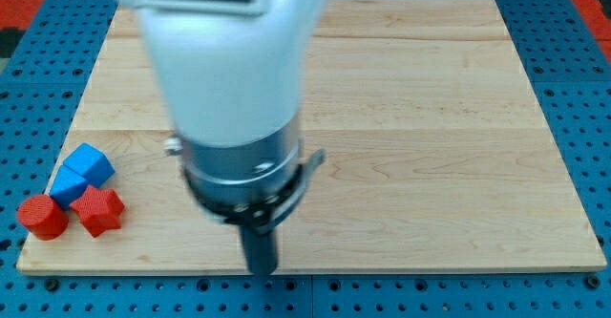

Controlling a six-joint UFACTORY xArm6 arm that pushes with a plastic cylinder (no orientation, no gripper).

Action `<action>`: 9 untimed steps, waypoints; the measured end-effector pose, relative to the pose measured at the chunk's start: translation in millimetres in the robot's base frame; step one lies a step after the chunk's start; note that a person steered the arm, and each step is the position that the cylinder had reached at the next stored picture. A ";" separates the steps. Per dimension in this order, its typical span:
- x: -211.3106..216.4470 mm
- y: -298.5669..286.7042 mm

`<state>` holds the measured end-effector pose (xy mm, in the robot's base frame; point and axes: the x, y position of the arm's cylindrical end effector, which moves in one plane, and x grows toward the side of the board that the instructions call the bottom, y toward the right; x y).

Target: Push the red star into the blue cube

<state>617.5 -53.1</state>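
The red star (99, 210) lies near the board's bottom left corner. It touches the blue cube (91, 164) group just above it; a second blue block (68, 186) sits to its upper left. A red cylinder (42, 217) lies at the far left edge, next to the star. My tip (260, 268) is at the view's bottom, well to the right of these blocks and not touching any of them.
The wooden board (430, 117) lies on a blue pegboard table (592, 89). The arm's large white and grey body (234, 98) hides the board's upper left middle.
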 end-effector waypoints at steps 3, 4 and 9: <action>-0.1 -169.3; -26.2 -160.2; -39.8 -151.0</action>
<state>577.7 -204.0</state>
